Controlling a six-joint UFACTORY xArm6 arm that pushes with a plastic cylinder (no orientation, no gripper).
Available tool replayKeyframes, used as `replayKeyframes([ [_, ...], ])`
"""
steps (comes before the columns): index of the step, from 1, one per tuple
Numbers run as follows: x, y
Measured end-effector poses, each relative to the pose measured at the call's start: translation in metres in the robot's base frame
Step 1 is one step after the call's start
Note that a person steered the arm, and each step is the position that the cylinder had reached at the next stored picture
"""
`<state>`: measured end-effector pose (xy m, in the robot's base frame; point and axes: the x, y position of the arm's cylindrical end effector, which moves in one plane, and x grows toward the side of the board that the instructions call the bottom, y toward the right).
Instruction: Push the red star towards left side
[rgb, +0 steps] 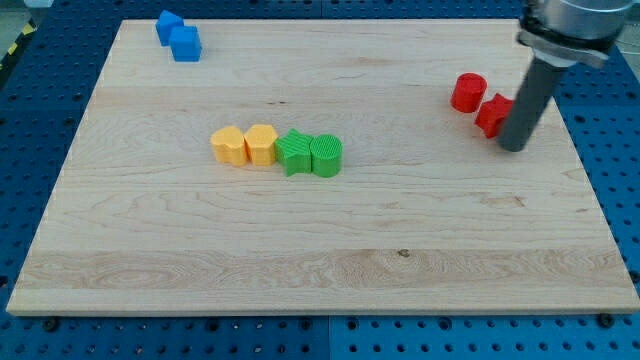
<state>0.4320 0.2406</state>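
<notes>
The red star-shaped block (491, 114) is found near the view's right edge of the pale wooden board (300, 250), in its upper half, just beside a red cylindrical block (467, 92) that lies up and to the view's left of it. My tip (513, 147) is set down against the star's right flank, touching it or very nearly so, and part of the star is hidden behind the dark rod. This placement is judged to suit a push towards the view's left, since the rod stands on the side opposite the direction of travel. No gripper is carried, so nothing is clasped or released; the rod merely bears sideways. Some of the star's points can be made out. The red cylinder may be caught in the path. Well apart, two yellow blocks (245, 145) and two green blocks (310, 154) are lined up mid-board, and two blue blocks (178, 37) sit at the top left.
</notes>
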Motion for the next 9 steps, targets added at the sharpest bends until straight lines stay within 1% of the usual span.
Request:
replayKeyframes([
  [1,-0.007,0.029],
  [2,-0.036,0.011],
  [3,-0.039,0.001],
  [7,-0.037,-0.07],
  [9,-0.023,-0.072],
])
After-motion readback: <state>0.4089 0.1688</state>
